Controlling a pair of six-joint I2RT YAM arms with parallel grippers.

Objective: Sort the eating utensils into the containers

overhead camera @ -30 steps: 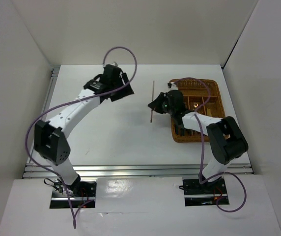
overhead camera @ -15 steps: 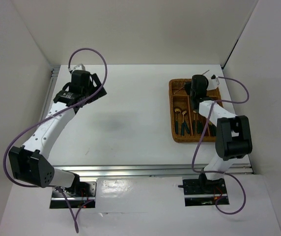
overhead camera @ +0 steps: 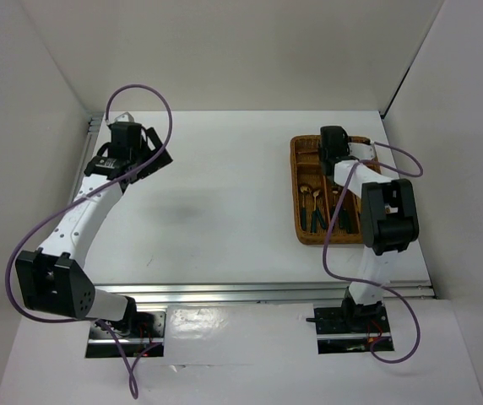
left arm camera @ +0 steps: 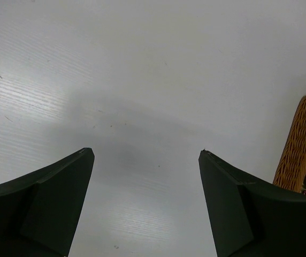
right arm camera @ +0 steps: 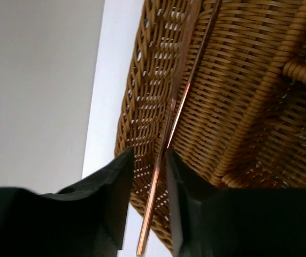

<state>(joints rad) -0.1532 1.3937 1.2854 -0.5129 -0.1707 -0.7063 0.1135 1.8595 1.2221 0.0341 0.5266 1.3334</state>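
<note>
The brown wicker tray [overhead camera: 295, 190] lies at the right of the table. Gold-headed cutlery with dark handles [overhead camera: 311, 202] lies in its long compartments. My right gripper [overhead camera: 333, 139] hangs over the tray's far end. In the right wrist view its jaws [right arm camera: 148, 152] stand slightly apart with a thin brown chopstick [right arm camera: 155, 187] between them, against the right finger. A second chopstick [right arm camera: 196, 64] lies beside it on the wicker [right arm camera: 238, 80]. My left gripper [overhead camera: 144, 156] is open and empty above the bare table at the far left [left arm camera: 146, 151].
White walls close in the table on the left, back and right. A corner of the tray [left arm camera: 303, 139] shows at the right edge of the left wrist view. Purple cables loop over both arms.
My right gripper carried the chopstick from the table left of the tray to over the tray's far end. My left arm swung back to the far left.
</note>
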